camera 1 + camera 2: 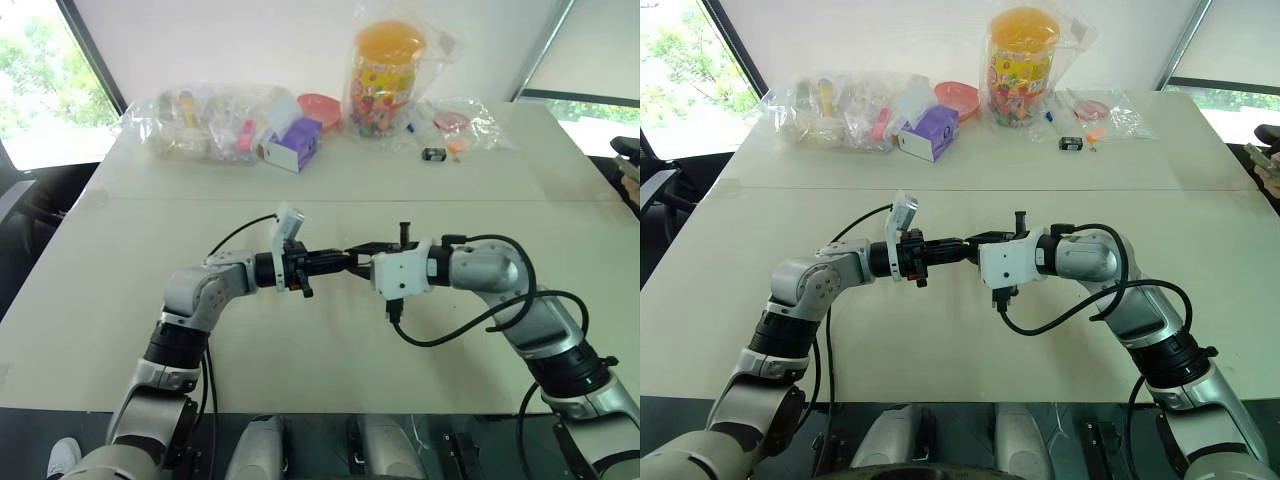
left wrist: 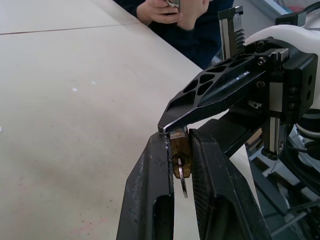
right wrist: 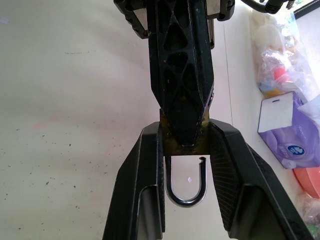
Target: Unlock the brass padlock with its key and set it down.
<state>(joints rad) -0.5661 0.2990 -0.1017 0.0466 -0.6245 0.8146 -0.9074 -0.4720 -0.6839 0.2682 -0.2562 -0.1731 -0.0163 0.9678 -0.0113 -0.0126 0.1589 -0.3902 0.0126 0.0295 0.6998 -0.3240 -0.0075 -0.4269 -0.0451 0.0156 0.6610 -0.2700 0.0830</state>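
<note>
Both grippers meet above the middle of the table (image 1: 320, 330). The brass padlock (image 3: 168, 145) sits between the fingers of my right gripper (image 3: 185, 129), which is shut on the narrow sides of its body. The silvery shackle (image 3: 185, 200) curves out from the body, with a small gap at one leg. My left gripper (image 2: 179, 135) comes in from the opposite side and is shut on the flat faces of the padlock (image 2: 180, 147). The key (image 2: 183, 186) sticks out of the body between those two fingers. In the left eye view the two grippers' fingertips overlap (image 1: 350, 256) and hide the lock.
Clear bags of small items (image 1: 200, 125), a purple box (image 1: 293, 143), a red bowl (image 1: 320, 105) and a jar of sweets (image 1: 385, 70) line the far edge. A small black object (image 1: 433, 154) lies near them. A person's hands (image 2: 172, 10) show beyond the table.
</note>
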